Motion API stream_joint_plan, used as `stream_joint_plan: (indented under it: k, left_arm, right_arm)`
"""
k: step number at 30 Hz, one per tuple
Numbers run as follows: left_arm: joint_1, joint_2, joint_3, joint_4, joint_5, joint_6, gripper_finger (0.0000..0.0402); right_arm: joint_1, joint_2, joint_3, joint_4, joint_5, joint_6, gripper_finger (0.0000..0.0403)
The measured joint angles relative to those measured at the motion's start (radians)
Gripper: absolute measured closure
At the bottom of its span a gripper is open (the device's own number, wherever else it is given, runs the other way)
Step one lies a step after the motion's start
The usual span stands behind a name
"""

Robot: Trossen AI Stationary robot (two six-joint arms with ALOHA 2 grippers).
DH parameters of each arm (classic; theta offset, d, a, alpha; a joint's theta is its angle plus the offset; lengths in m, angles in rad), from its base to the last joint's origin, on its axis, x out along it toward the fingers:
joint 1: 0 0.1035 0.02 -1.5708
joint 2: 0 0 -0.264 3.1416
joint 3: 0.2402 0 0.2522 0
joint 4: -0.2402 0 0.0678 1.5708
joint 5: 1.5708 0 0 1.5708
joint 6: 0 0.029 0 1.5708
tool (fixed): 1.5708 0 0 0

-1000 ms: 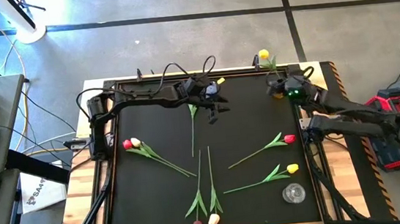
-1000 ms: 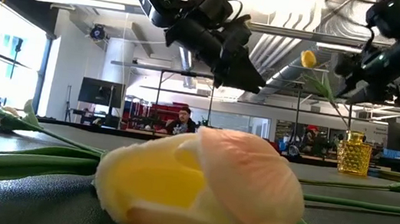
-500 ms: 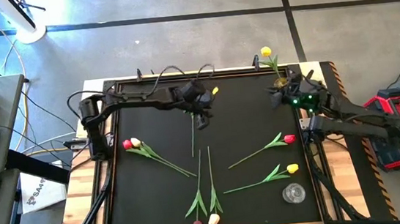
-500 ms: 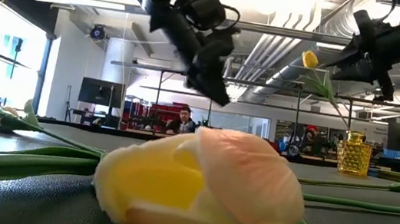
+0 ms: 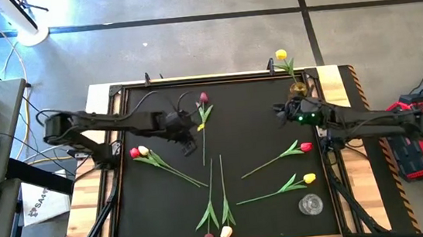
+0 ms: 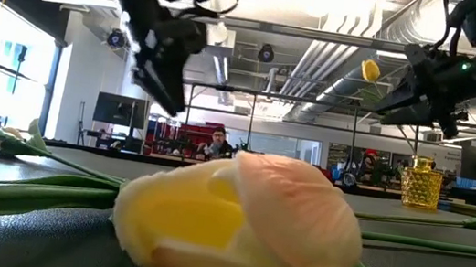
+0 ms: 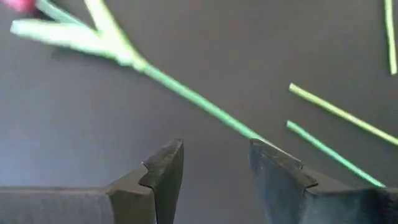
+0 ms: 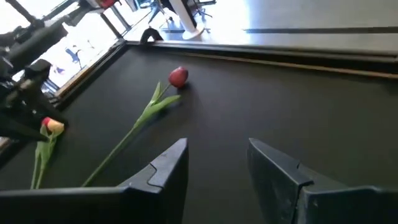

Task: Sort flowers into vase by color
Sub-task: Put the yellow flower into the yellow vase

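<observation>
Right claw (image 8: pixel 214 165): two dark fingers (image 8: pixel 165 168) parted, nothing between them, above the black table (image 8: pixel 298 106).
Red tulip (image 8: pixel 178 76): lies flat on the table beyond the fingers, its green stem and leaves trailing toward the left finger.
Yellow-and-red bud (image 8: pixel 51 126): near the table's edge, beside the other arm (image 8: pixel 25 93).
Background: bright floor beyond the table's rim.

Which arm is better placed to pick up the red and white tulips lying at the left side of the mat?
Probably the left. Its open pincer hangs close beside the red and white tulips, right by their stems. The right pincer, also open and empty, is across the mat near the gold vase.
</observation>
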Motion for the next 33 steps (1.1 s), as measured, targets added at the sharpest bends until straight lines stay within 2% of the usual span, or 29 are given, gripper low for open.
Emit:
stream_joint_plan:
  k: [2, 4, 11, 16, 24, 29, 33]
  left_arm:
    - [-0.017, -0.027, -0.023, 0.011, -0.002, -0.026, 0.0232]
    - [-0.038, -0.031, -0.039, 0.042, 0.001, 0.015, 0.0232]
    - [-0.149, 0.027, -0.089, 0.329, 0.056, 0.456, 0.0232]
    - [-0.213, 0.095, -0.079, 0.509, 0.102, 0.72, 0.0232]
    - [-0.247, 0.324, 0.12, 0.372, 0.272, 0.887, 0.0232]
    - [-0.268, 0.434, 0.276, 0.215, 0.297, 0.964, 0.0232]
    - [-0.282, 0.472, 0.342, 0.155, 0.3, 0.997, 0.0232]
  right_arm:
    - [0.008, 0.013, -0.026, 0.057, -0.003, -0.005, 0.0252]
    - [0.013, 0.022, -0.043, 0.114, -0.022, -0.025, 0.0252]
    - [0.013, 0.027, -0.049, 0.219, -0.237, -0.108, 0.0252]
    - [0.034, 0.04, -0.049, 0.199, -0.225, -0.128, 0.0252]
    - [0.062, 0.054, -0.049, 0.207, -0.189, -0.129, 0.0252]
    - [0.073, 0.054, -0.049, 0.207, -0.198, -0.127, 0.0252]
    - [0.094, 0.054, -0.049, 0.205, -0.195, -0.125, 0.0252]
